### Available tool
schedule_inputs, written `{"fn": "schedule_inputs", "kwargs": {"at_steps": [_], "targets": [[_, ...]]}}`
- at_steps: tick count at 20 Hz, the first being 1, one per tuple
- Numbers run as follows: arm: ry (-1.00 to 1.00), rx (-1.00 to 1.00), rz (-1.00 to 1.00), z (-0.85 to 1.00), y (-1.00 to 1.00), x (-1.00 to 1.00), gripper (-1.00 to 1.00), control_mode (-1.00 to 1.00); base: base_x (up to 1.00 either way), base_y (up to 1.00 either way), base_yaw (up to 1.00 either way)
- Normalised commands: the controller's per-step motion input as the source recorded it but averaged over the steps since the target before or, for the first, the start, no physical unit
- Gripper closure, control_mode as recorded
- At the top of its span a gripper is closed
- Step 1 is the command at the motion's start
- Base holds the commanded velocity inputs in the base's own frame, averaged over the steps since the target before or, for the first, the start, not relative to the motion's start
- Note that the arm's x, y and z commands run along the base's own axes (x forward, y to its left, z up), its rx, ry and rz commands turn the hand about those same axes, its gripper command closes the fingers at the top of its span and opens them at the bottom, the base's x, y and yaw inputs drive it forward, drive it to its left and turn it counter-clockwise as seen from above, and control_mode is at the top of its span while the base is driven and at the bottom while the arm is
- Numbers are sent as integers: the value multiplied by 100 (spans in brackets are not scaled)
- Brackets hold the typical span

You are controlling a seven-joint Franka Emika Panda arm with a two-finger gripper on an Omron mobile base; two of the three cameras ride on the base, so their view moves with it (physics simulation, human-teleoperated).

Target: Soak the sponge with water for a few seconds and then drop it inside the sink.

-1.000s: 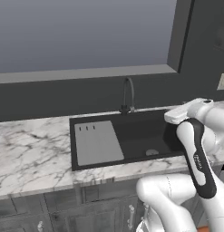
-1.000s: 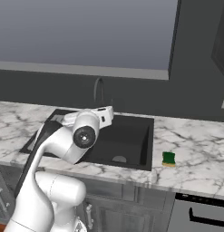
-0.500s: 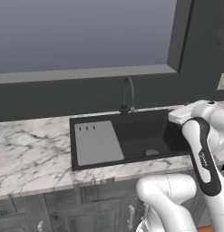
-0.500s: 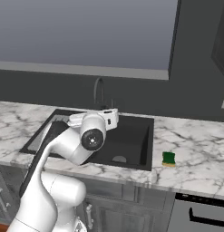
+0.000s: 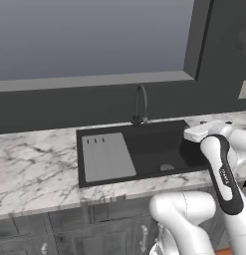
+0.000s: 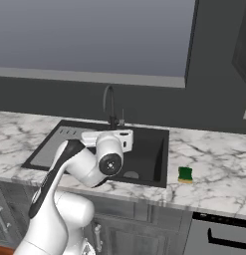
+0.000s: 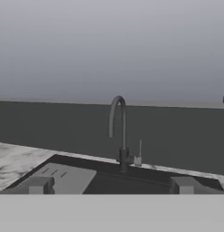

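Sponge (image 6: 184, 174): seen in the right base view, lying flat on the marble counter (image 6: 214, 169) to the right of the sink, near its right rim but apart from it; green top layer up, yellow edge toward the camera. Nothing is touching it.
Sink (image 5: 159, 144): black recessed basin set into the counter; round drain (image 5: 167, 168) at the basin floor, toward the front.
Drainboard (image 5: 107, 157): light grey panel seated in the left part of the sink.
Faucet (image 7: 119, 133): dark arched spout, mounted at the back rim of the sink, small lever at its right side in the hand view. No stream is seen under the spout.
Gripper (image 7: 109, 186): jaws spread wide, nothing between them; the two fingertips (image 7: 37, 185) are seen at the bottom of the hand view, framing the sink's rear edge, pointed level toward the faucet and the back wall.
Arm: raised over the right half of the basin, well apart from the sponge.
Window (image 5: 89, 40): wide pane above the dark backsplash.
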Motion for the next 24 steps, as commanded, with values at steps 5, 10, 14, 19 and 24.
{"fn": "schedule_inputs", "kwargs": {"at_steps": [5,10,14,19,24], "targets": [[0,3,4,-2,0,21,-100,-100,0,0,0],[0,1,6,0,1,29,-100,-100,0,0,0],[-2,0,9,0,0,24,-100,-100,0,0,0],[-1,0,10,-2,0,24,-100,-100,0,0,0],[-1,0,8,-7,0,25,-100,-100,0,0,0]]}}
